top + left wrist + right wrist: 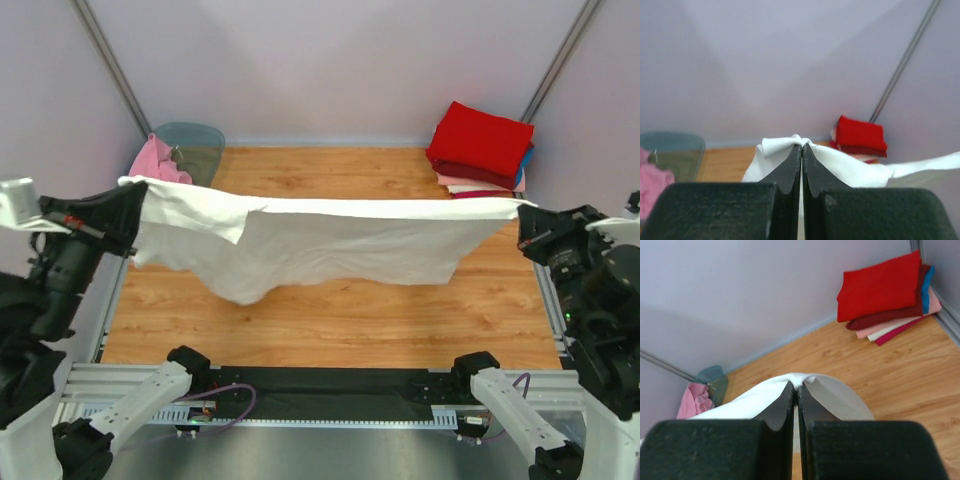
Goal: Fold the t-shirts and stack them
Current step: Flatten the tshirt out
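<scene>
The large white t-shirt (320,245) hangs stretched in the air across the table between both grippers. My left gripper (128,190) is shut on its left end (782,146). My right gripper (522,213) is shut on its right end (812,387). A stack of folded shirts with a red one on top (482,140) lies at the far right corner; blue, peach and dark red edges show under it (890,322). A pink shirt (158,160) lies crumpled in the tub at the far left.
A translucent grey-green tub (195,145) stands at the far left corner. The wooden table top (330,320) is bounded by grey walls and metal frame rails (320,385) at the near edge.
</scene>
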Tool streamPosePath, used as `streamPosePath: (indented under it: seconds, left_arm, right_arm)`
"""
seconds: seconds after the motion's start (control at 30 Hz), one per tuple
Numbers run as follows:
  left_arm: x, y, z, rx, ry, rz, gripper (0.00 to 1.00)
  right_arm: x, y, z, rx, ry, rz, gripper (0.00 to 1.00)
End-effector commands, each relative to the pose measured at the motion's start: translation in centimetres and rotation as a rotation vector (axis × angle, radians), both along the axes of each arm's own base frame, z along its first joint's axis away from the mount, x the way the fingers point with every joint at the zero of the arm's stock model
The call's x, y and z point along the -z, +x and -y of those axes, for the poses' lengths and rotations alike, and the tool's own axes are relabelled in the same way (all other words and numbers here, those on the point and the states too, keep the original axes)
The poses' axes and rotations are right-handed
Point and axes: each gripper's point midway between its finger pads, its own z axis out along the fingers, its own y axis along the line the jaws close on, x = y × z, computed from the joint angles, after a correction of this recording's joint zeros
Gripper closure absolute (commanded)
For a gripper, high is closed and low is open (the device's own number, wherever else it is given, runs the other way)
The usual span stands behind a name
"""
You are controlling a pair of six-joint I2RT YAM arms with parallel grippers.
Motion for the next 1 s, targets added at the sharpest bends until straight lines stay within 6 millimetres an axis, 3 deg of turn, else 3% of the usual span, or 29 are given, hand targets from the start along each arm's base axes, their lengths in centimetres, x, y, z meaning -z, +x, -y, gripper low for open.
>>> streamPosePath:
  seconds: [0.0, 0.03, 0.1, 0.17, 0.2, 0.23, 0.27, 0.3, 0.33, 0.37, 0.4, 0.43, 0.47, 0.5, 0.53, 0.57, 0.6, 0.63, 0.67, 0.7, 0.77, 0.8, 0.83, 0.87, 0.9, 0.97]
  left_arm:
    - [-5.6, -2.9, 1.2, 0.121, 0.099, 0.189, 1.0]
    - [-6.4, -2.9, 2.0, 0.16, 0.111, 0.213, 1.0]
    - [-8.9, -4.1, 1.8, 0.169, 0.109, 0.294, 1.0]
    - [-9.9, -2.5, 2.1, 0.145, 0.115, 0.29, 1.0]
    - [-11.4, -2.8, 1.8, 0.133, 0.114, 0.321, 1.0]
    - [-10.4, 0.5, 3.5, 0.14, 0.156, 0.245, 1.0]
    - [-10.2, 1.8, 4.2, 0.146, 0.172, 0.218, 1.0]
    - [-11.1, 2.3, 4.4, 0.141, 0.17, 0.221, 1.0]
    - [-8.4, 6.9, 6.4, 0.14, 0.208, 0.09, 1.0]
    - [-7.4, 9.1, 6.6, 0.1, 0.214, 0.031, 1.0]
    - [-6.8, 11.0, 7.0, 0.092, 0.214, -0.008, 1.0]
    - [-3.2, 16.0, 8.1, 0.11, 0.207, -0.144, 1.0]
    - [-1.1, 18.7, 8.0, 0.106, 0.183, -0.221, 1.0]
    - [4.2, 24.1, 8.6, 0.112, 0.184, -0.369, 1.0]
    - [7.6, 27.2, 6.8, 0.082, 0.16, -0.47, 1.0]
    - [11.2, 29.6, 6.9, 0.096, 0.128, -0.577, 1.0]
    - [17.9, 34.1, 6.9, 0.092, 0.126, -0.731, 0.76]
    - [21.8, 34.7, 6.6, 0.142, 0.1, -0.863, 0.58]
    - [22.0, 35.6, 6.8, 0.17, 0.094, -0.867, 0.34]
    - [27.3, 37.0, 7.0, 0.181, 0.11, -0.986, 0.21]
    - [29.5, 36.2, 7.3, 0.159, 0.176, -1.048, 0.02]
    - [29.6, 36.1, 7.4, 0.148, 0.21, -1.021, 0.01]
    - [29.6, 36.1, 7.1, 0.12, 0.222, -0.996, 0.0]
    - [32.7, 34.9, 7.2, 0.12, 0.214, -1.065, 0.0]
    - [29.5, 34.3, 7.0, 0.106, 0.2, -0.975, 0.0]
    - [28.7, 34.3, 6.5, 0.075, 0.202, -0.933, 0.0]
  right_arm:
    - [-3.7, -3.4, 2.1, 0.068, -0.028, 0.108, 0.99]
    - [-4.2, -3.9, 2.4, 0.073, -0.036, 0.115, 1.0]
    - [-5.7, -4.4, 2.6, 0.078, -0.04, 0.142, 1.0]
    - [-6.4, -3.8, 2.8, 0.098, -0.045, 0.143, 1.0]
    - [-6.3, -2.3, 2.6, 0.105, -0.055, 0.116, 0.99]
    - [-6.4, -1.2, 2.6, 0.113, -0.062, 0.107, 1.0]
    - [-6.2, 0.0, 2.4, 0.117, -0.068, 0.085, 1.0]
    - [-5.1, 2.8, 1.8, 0.114, -0.088, 0.02, 1.0]
    - [-4.5, 4.6, 1.4, 0.113, -0.097, -0.008, 1.0]
    - [-3.6, 6.5, 1.1, 0.116, -0.105, -0.046, 1.0]
    - [-1.0, 10.5, 0.3, 0.112, -0.138, -0.147, 1.0]
    - [0.1, 12.6, 0.0, 0.113, -0.154, -0.191, 1.0]
    - [1.8, 14.9, -0.4, 0.109, -0.163, -0.249, 1.0]
    - [6.4, 19.4, -0.5, 0.103, -0.184, -0.386, 1.0]
    - [7.8, 21.3, -1.0, 0.073, -0.164, -0.436, 0.99]
    - [10.4, 23.4, -1.2, 0.053, -0.147, -0.506, 0.99]
    - [16.1, 27.0, -1.1, 0.015, -0.122, -0.649, 0.75]
    - [16.4, 27.8, -2.5, -0.075, -0.079, -0.692, 0.42]
    - [20.5, 29.3, -3.1, -0.104, -0.088, -0.809, 0.0]
    - [21.2, 29.2, -3.2, -0.107, -0.112, -0.849, 0.0]
    - [22.7, 29.0, -2.7, -0.081, -0.183, -0.888, 0.0]
    - [21.2, 29.5, -2.9, -0.083, -0.176, -0.811, 0.0]
    - [21.2, 29.3, -2.9, -0.083, -0.175, -0.797, 0.0]
    - [21.0, 28.5, -3.0, -0.084, -0.163, -0.785, 0.0]
    - [20.7, 28.6, -3.2, -0.089, -0.153, -0.758, 0.0]
    - [19.9, 27.8, -3.5, -0.104, -0.141, -0.734, 0.0]
